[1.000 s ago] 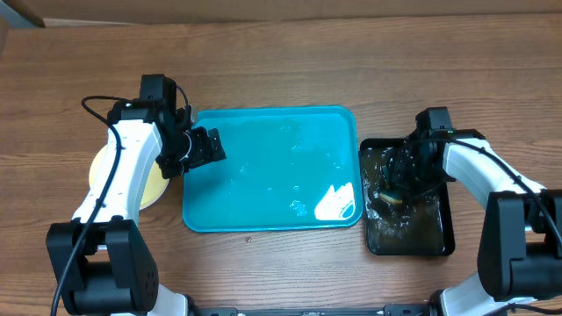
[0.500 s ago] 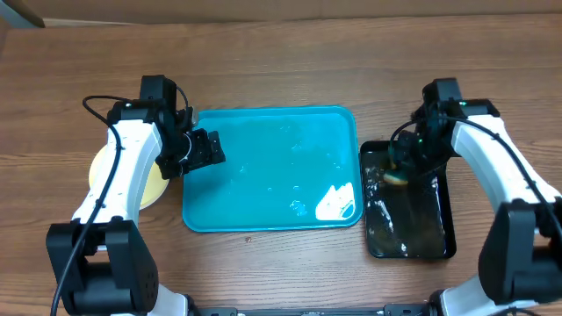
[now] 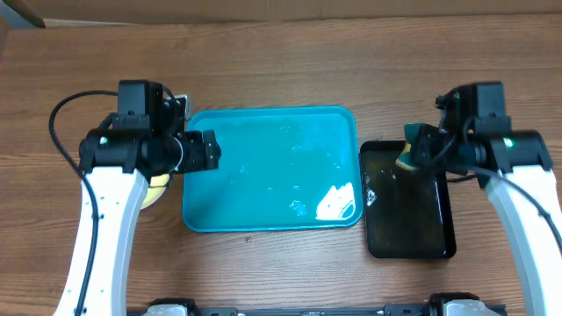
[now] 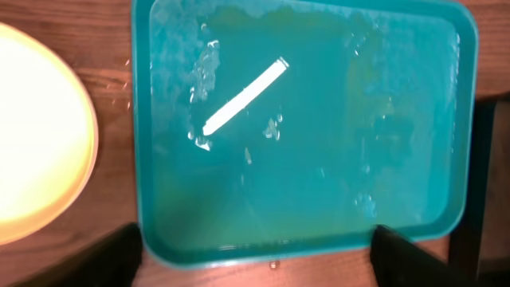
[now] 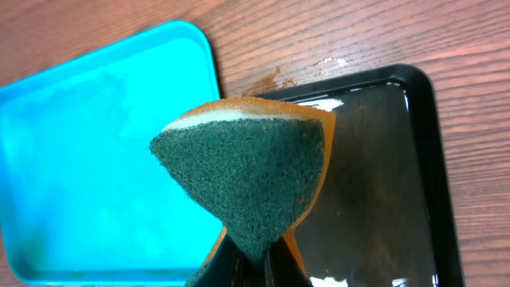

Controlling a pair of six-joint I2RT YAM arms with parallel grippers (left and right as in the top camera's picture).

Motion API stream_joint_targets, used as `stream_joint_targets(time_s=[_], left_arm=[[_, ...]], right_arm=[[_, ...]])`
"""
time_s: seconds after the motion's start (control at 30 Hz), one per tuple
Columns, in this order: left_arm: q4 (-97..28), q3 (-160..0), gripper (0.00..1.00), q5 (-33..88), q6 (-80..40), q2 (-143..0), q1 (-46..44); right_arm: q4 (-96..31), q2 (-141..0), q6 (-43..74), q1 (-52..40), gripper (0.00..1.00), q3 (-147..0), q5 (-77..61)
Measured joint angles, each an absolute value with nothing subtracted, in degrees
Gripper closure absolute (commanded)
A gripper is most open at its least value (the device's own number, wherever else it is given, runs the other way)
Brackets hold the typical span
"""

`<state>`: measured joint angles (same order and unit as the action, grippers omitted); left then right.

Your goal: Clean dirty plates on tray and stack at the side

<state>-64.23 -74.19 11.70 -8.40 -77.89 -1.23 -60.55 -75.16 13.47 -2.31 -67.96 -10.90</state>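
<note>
My left gripper (image 3: 200, 151) hung over the left rim of the turquoise tray (image 3: 272, 132), its jaws spread wide and holding nothing; from my left wrist camera the two fingers (image 4: 107, 259) showed only as dark blurred shapes at the bottom corners, far apart, with the near rim of the tray between them. The tray lay flat on the wooden table (image 3: 281, 61), long side running left to right; its floor was wet, with droplets and a bright streak of glare across it. The plate (image 4: 32, 135), pale yellow, sat on the table just to the left of the tray, a narrow strip of wood between the two; from overhead only a sliver of it (image 3: 158, 186) showed from under my left arm, and I could not tell how many plates lay there.

My right gripper (image 3: 420, 149) was clamped tight on a sponge (image 3: 409, 154), held over the upper left corner of the black tray (image 3: 413, 237); through my right wrist camera the sponge (image 5: 247, 183) stood pinched at its lower end between my fingertips, bulging out above them, dark green scouring face toward the lens and an orange-yellow body behind. The black tray lay just to the right of the turquoise one, its floor glossy and wet; the sponge was clear of both.
</note>
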Motion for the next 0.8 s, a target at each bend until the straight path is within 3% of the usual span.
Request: stream_joint_targets(time_s=[0.2, 0.33, 0.37, 0.4, 0.43, 0.63, 0.8], left_arm=[[-65.9, -71.5, 0.0, 9.0, -8.1, -69.3, -3.4], [-65.7, -65.7, 0.0, 7.4, -8.8, -60.0, -4.2], [-65.6, -64.2, 0.0, 7.0, -8.9, -57.4, -4.2], [-65.7, -62.6, 0.0, 6.7, -9.0, -54.0, -4.2], [-65.8, -61.4, 0.0, 6.6, -9.1, -50.9, -4.2], [-66.0, -58.8, 0.0, 6.2, -9.5, -34.4, -4.2], [-66.1, -58.7, 0.0, 6.1, -9.5, -32.3, -4.2]], right_arm=[[-60.4, -63.9, 13.5, -2.3, 0.94, -60.9, -10.9], [-60.9, -55.4, 13.4, -2.3, 0.84, -56.8, -10.6], [-61.2, -53.1, 13.4, -2.3, 0.77, -56.2, -10.5], [-61.6, -50.3, 13.6, -2.3, 0.6, -55.8, -10.4], [-62.2, -48.2, 13.6, -2.3, 0.0, -55.7, -10.3], [-63.9, -37.5, 13.4, -2.3, 0.0, -55.7, -9.3], [-66.2, -37.5, 13.3, -2.3, 0.0, -55.6, -8.8]])
